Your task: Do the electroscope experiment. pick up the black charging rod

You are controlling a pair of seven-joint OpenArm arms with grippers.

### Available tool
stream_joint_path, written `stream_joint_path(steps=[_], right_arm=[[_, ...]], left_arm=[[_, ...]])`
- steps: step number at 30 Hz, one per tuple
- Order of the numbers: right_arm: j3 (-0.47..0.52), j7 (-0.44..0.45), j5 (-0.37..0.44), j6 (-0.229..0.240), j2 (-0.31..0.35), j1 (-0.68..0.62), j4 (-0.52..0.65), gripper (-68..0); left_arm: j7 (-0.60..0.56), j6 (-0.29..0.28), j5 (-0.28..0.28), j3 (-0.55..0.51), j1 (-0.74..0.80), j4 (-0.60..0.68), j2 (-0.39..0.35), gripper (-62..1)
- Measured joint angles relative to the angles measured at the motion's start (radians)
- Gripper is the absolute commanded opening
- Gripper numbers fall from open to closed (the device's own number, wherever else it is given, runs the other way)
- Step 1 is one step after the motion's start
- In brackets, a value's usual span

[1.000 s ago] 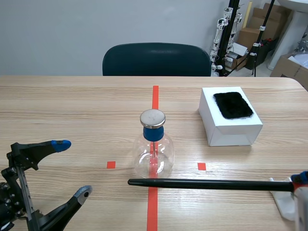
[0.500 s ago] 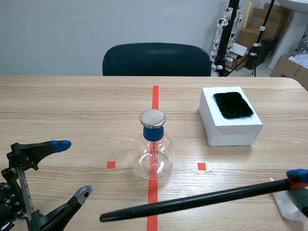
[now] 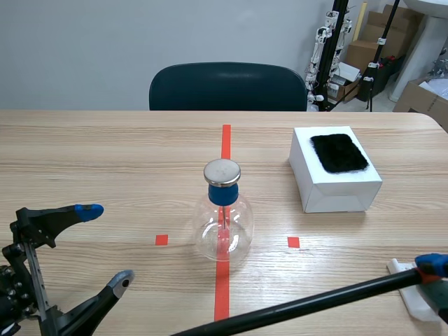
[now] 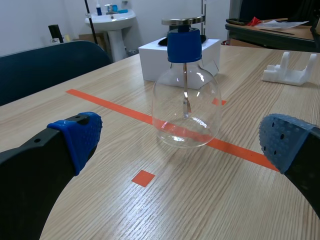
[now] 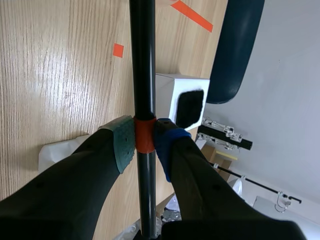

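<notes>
Table (image 3: 105, 154), pale wood, carrying all items, with a dark chair (image 3: 227, 85) behind its far edge. Item 1: black charging rod (image 3: 308, 302), long and thin, with an orange-red band (image 5: 145, 136) near one end. It is clamped at that band between the pads of the right gripper (image 3: 434, 269) over the table's near right corner. From there the rod slants along the near edge toward the table's middle, and its free end passes out of sight, so whether the tip touches the wood cannot be told. In the right wrist view the rod (image 5: 142, 60) runs straight ahead from the gripper (image 5: 145, 142), one grey-green and one blue pad pressed against its sides. Item 2: electroscope flask (image 3: 224, 217), clear glass, upright at the table's centre on the long tape line, with a blue stopper (image 3: 222, 194) and a flat metal disc (image 3: 222, 171) on top. Item 3: white box (image 3: 334, 183), toward the right edge and beyond the flask, with a black fur pad (image 3: 339, 152) lying on its lid. Item 4: white stand (image 3: 413, 294), at the near right corner just beside the right gripper. Item 5: left gripper (image 3: 105, 245), near the table's near left corner, fingers spread wide and holding nothing, with the flask (image 4: 185, 100) standing ahead of it.
</notes>
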Motion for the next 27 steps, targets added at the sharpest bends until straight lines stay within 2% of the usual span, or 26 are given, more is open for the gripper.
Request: stream_joint_path(steps=[4, 27], right_arm=[[0.000, -0.028, 0.052, -0.002, -0.001, 0.028, -0.001, -65.4], [0.000, -0.027, 0.065, 0.010, -0.001, 0.030, -0.001, -66.9]], left_arm=[[0.035, 0.000, 0.000, 0.000, 0.000, 0.000, 0.000, 1.4], [0.033, 0.000, 0.000, 0.000, 0.000, 0.000, 0.000, 1.4]])
